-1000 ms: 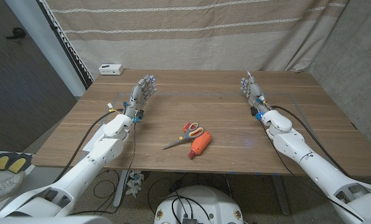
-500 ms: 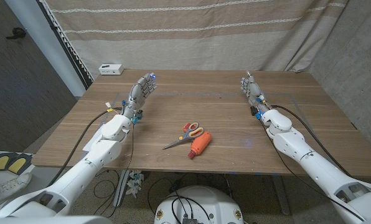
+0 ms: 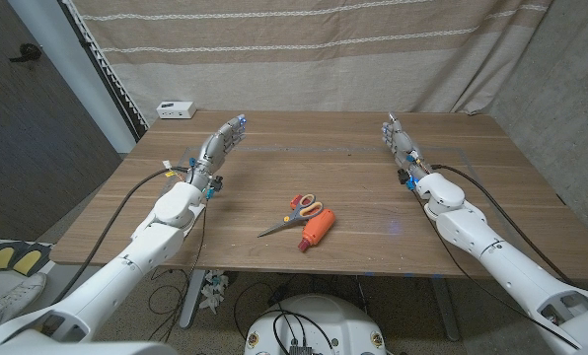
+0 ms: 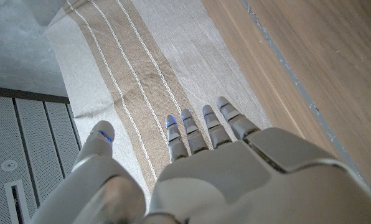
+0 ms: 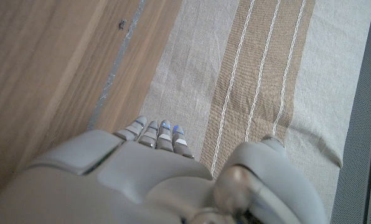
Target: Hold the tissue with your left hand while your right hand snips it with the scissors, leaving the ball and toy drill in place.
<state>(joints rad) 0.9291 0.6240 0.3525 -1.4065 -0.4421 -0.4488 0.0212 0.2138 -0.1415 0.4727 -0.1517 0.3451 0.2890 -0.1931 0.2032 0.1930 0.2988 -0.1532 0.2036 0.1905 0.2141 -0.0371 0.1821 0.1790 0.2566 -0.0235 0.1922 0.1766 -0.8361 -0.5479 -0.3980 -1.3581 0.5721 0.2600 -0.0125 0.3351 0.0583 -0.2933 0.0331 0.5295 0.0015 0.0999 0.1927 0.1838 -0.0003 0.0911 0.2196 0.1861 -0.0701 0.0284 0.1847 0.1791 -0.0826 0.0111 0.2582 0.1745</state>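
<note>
I can find no tissue or ball on the tabletop [image 3: 373, 187]; the scissors [image 3: 292, 217] lie near its front edge, their handles touching the orange toy drill [image 3: 317, 229]. My left hand [image 3: 220, 148] and right hand [image 3: 401, 146] hold nothing, fingers apart, well back from both. Reaching for the scissors, I could easily nudge the drill out of place.

One pair of scissors [image 3: 293, 215] and one toy drill [image 3: 316, 230] lie on one table [image 3: 472, 187]. One white box [image 3: 177, 108] sits at its far left corner. Two robot hands show: left hand [image 3: 223, 143], right hand [image 3: 398, 139]. One striped curtain [image 3: 304, 49] hangs behind.
</note>
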